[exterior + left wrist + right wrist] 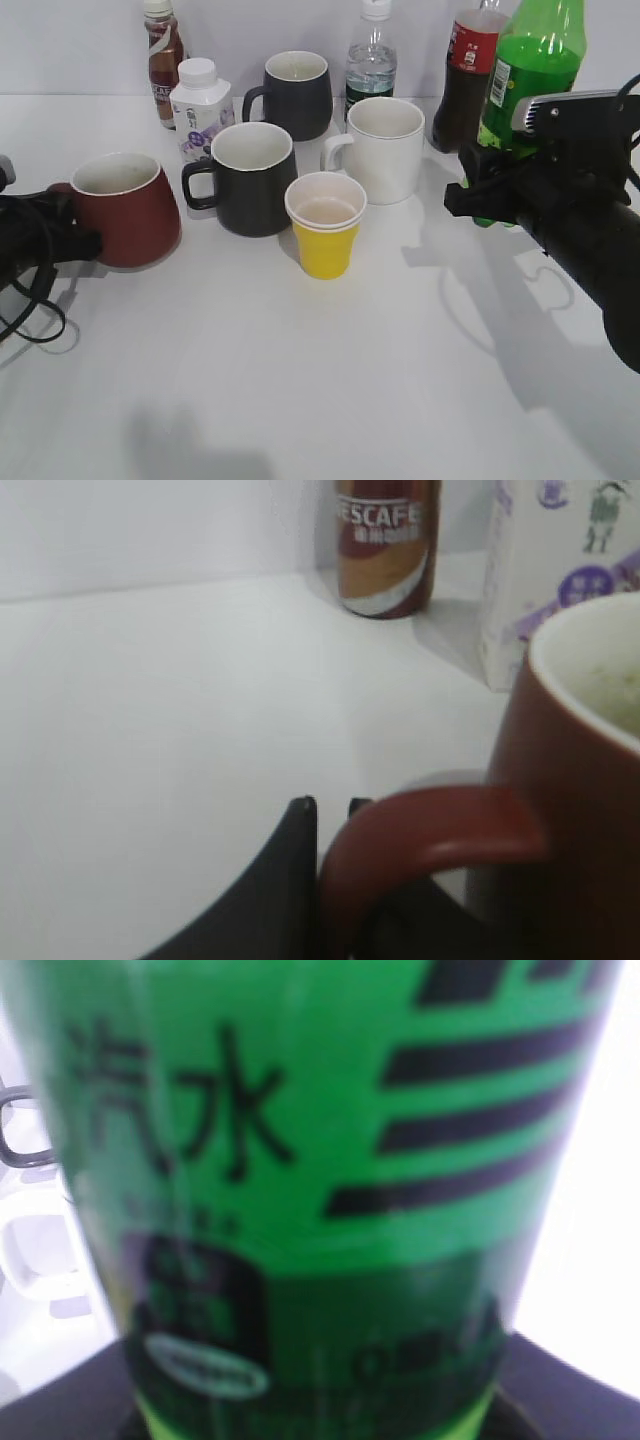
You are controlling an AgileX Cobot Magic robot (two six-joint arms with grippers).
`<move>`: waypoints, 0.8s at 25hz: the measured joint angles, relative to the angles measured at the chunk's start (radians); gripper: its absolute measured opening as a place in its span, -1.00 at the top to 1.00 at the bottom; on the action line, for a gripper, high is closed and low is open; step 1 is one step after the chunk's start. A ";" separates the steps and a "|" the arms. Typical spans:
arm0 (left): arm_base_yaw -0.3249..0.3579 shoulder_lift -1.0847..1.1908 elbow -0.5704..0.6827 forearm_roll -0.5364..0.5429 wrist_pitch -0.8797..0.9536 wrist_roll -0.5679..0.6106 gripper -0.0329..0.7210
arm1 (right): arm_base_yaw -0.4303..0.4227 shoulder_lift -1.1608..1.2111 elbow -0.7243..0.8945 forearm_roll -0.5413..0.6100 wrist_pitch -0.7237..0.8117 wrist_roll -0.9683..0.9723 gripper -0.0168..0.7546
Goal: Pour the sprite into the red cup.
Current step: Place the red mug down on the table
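Toward the right edge of the bench, the sprite is held upright in the air with the right pincer closed around its lower body, below the label; the wrist view is filled by green plastic and blurred print, so the hold is plainly tight against the bottle. At the left edge sits the red cup, upright and open-mouthed, and the left pincer has its dark fingers pinched on the loop handle.

Judging by the fill, the bottle is heavy for its grip and thin-walled: it will give under pressure and may slip if squeezed lightly, while a hard squeeze could push liquid up the neck. Its cap region is cut off by the frame, so I cannot tell whether it is open. A low hold leaves a long, top-heavy lever when tipped; slow tilting seems wise. The cup is stiff, glazed ceramic, stable on its wide base, yet chippable, and the handle is a fair anchor against sliding.

Between the two stand a yellow paper cup, black mugs and a white mug, all easy to knock.
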 joint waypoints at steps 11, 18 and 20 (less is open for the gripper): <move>0.000 0.010 -0.008 -0.089 -0.027 0.058 0.75 | 0.000 0.000 0.000 0.000 -0.001 0.000 -0.02; 0.000 0.019 -0.067 -0.119 0.013 0.077 0.75 | 0.000 0.000 0.000 0.000 -0.001 0.000 -0.02; 0.000 0.019 -0.067 -0.122 0.017 0.078 0.75 | 0.000 0.000 0.000 0.000 -0.001 0.000 -0.02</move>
